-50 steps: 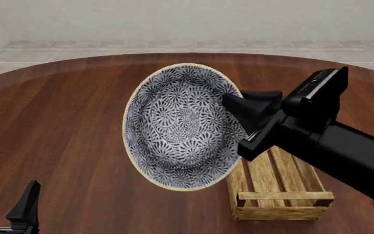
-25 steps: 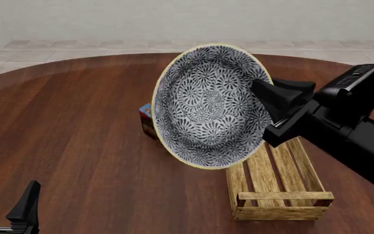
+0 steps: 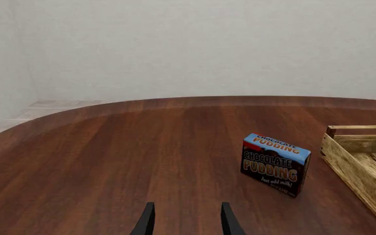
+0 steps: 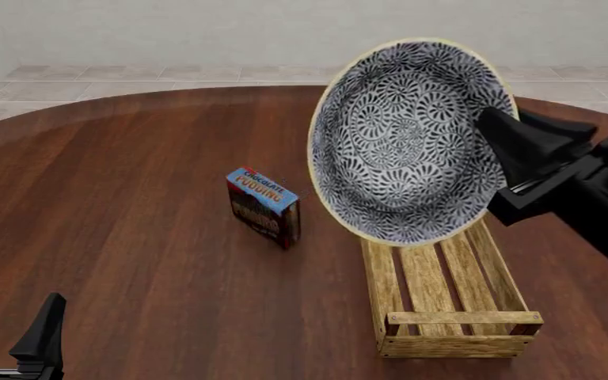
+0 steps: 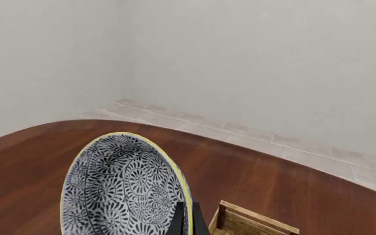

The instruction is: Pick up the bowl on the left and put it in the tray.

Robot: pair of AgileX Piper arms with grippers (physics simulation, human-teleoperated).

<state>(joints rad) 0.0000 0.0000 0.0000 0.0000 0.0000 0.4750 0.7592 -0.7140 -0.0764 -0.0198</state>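
Front view — right end effector (image 4: 505, 142) clamping bowl (image 4: 410, 142) rim

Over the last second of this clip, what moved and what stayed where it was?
The right gripper, shut on the bowl at its rim, carried it up and to the right in the front view, from left of the tray to above the tray's far end. That uncovered the pudding box, which the bowl had hidden. The bowl is still tilted, its inside facing the camera. The left gripper, tray and pudding box did not move.

Tray (image 4: 443, 294) interior bare; bowl (image 4: 410, 142) held tilted above far end; pudding box (image 4: 264, 207) left.
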